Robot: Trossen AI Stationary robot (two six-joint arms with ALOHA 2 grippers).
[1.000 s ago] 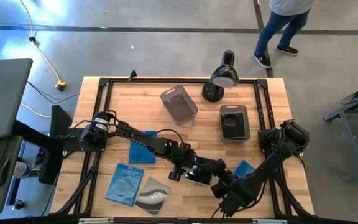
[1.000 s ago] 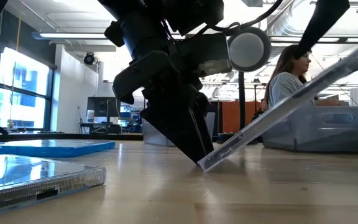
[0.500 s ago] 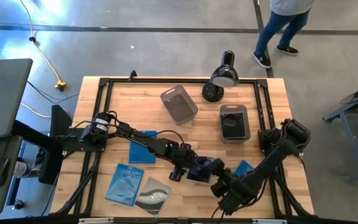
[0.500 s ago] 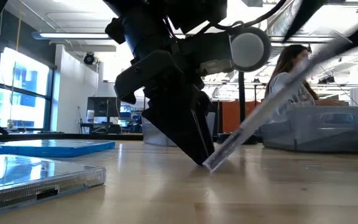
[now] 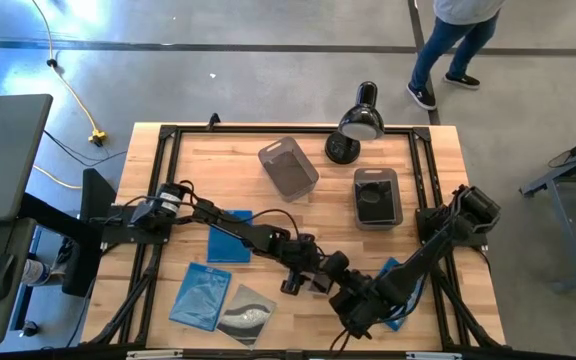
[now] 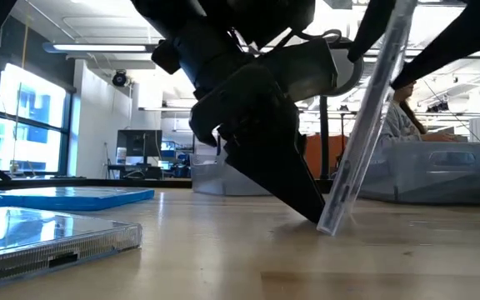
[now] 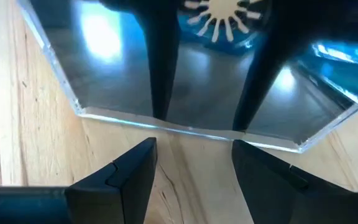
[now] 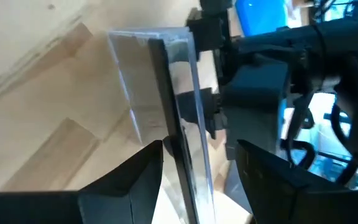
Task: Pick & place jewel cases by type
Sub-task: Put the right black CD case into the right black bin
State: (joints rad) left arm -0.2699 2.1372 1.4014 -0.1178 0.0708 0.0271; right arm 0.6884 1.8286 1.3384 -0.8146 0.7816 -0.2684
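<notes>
Trouble first: clear case (image 6: 365, 125) stands almost straight up on its low edge on the counter (image 6: 223, 258), so it can tip or skid.

Right hand (image 8: 194, 155) is at the top of the case, one finger on each side, but is not pinching the thin top edge. That is no bite on smooth plastic. If it pulls up too fast or twists, the case can slip out and fall flat, maybe pop open.

Left hand (image 7: 194, 146) is spread wide, w/ nothing between its fingers. Its tips sit right at the foot of the case, touching or just about, like a door stop. If the left hand pushes more, the foot can shoot out from under the right hand. If it backs off too soon, the foot can slide, b/c nothing else blocks it.

The two hands are v. close together, so they can bump.

Vs. a sec ago: the case leaned low then, top end far out past the left hand. Now it is near upright. Foot of the case and the left hand have moved a bit across the counter. Both hands keep the same spread.
</notes>
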